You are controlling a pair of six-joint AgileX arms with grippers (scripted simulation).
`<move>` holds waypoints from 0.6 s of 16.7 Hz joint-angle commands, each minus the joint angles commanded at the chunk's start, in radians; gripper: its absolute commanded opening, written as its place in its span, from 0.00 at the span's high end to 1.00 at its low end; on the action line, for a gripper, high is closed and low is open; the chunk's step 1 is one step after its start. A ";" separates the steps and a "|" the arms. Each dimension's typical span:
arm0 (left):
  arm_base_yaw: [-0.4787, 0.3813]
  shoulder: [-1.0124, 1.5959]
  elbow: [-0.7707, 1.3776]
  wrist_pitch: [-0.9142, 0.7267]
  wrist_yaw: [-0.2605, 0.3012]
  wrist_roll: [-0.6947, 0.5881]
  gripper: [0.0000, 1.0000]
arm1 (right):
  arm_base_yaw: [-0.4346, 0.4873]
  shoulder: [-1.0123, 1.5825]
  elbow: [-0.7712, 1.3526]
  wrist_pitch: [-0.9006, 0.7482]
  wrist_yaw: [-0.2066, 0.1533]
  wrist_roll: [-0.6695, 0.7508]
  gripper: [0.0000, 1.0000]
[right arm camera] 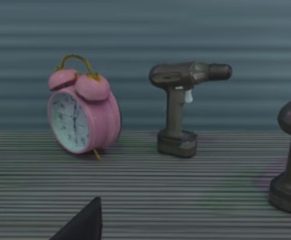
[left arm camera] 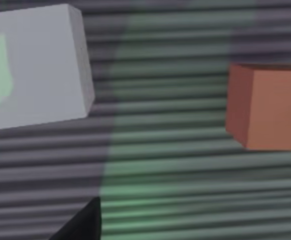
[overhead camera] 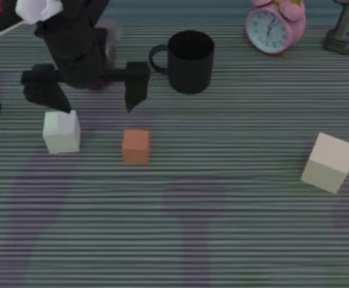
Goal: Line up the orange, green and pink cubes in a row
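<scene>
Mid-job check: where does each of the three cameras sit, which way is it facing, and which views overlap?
Top view: above the table, looking down at the green cube, orange cube, pink cube, mug and alarm clock; the left end effector hangs open behind the green and orange cubes.
Left wrist view: on the left arm, facing down at the green cube and orange cube; one dark fingertip shows.
Right wrist view: on the right arm, out of the top view, facing level at the alarm clock and a drill.
Shared: both cubes, top and left wrist; the clock, top and right wrist.

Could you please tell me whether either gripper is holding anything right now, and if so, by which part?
Nothing is held. The left gripper hangs open above the table behind the green cube and orange cube, touching neither. The right gripper is out of the top view.
</scene>
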 joint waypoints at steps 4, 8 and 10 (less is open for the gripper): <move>-0.049 0.230 0.233 -0.128 0.000 -0.043 0.00 | 0.000 0.000 0.000 0.000 0.000 0.000 0.00; -0.068 0.321 0.324 -0.174 0.000 -0.059 0.00 | 0.000 0.000 0.000 0.000 0.000 0.000 0.00; -0.068 0.321 0.324 -0.174 0.000 -0.059 0.00 | 0.000 0.000 0.000 0.000 0.000 0.000 0.00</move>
